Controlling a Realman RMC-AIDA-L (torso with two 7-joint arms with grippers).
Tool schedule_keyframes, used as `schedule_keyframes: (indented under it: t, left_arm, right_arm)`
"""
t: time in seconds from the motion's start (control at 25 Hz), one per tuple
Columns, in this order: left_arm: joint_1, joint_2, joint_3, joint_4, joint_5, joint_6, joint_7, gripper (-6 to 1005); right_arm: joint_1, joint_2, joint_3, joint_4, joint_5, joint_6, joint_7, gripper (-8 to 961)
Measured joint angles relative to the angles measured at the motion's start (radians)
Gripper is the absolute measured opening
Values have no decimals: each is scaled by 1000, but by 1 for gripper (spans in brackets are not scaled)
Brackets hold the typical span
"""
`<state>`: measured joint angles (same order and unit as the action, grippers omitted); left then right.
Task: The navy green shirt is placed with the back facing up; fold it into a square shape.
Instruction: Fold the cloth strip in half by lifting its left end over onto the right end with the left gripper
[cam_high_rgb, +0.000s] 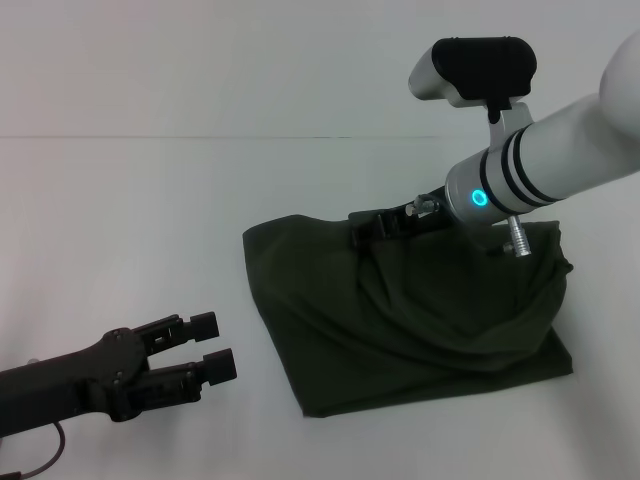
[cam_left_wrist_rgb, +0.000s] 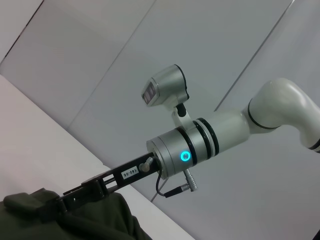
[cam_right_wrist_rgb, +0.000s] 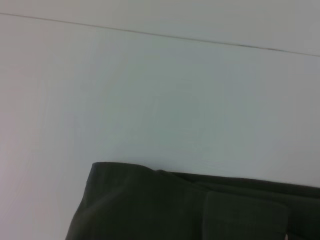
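A plain white table (cam_high_rgb: 150, 220) carries everything here, its surface smooth and unmarked, with a thin seam line running across it on the far side. The navy green shirt (cam_high_rgb: 400, 320) lies directly on the table, folded into a rumpled, roughly four-sided bundle with creases across its top. Bare white table shows on every side of the shirt: a wide stretch to the shirt's left, a band beyond its far edge up to the seam, and strips along its near and right edges.
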<state>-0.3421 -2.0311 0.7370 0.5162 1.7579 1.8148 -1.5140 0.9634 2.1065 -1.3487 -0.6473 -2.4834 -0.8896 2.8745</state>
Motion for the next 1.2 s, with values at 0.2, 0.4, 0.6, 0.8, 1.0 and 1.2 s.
schedule_keyframes:
  t: [0.2, 0.4, 0.6, 0.8, 1.0, 1.2]
  left_arm:
    - [0, -1, -1, 2, 0, 0, 0, 908]
    - [-2, -4, -1, 2, 0, 0, 0, 908]
    - [-4, -5, -1, 2, -1, 0, 0, 909]
    - [-7, -4, -1, 2, -2, 0, 1, 909]
    - [-8, -8, -1, 4, -3, 0, 1, 909]
    - [-8, -10, -1, 4, -1, -1, 2, 909]
  right_arm:
    - [-2, 1, -27, -1, 0, 0, 6, 839]
    - [-2, 1, -37, -5, 0, 0, 8, 680]
    - [-3, 0, -37, -9, 0, 0, 8, 478]
    - [-3, -1, -37, -9, 0, 0, 8, 257]
    - [-5, -3, -31, -11, 0, 0, 8, 156]
    - [-19, -9, -26, -20, 36, 0, -1, 86]
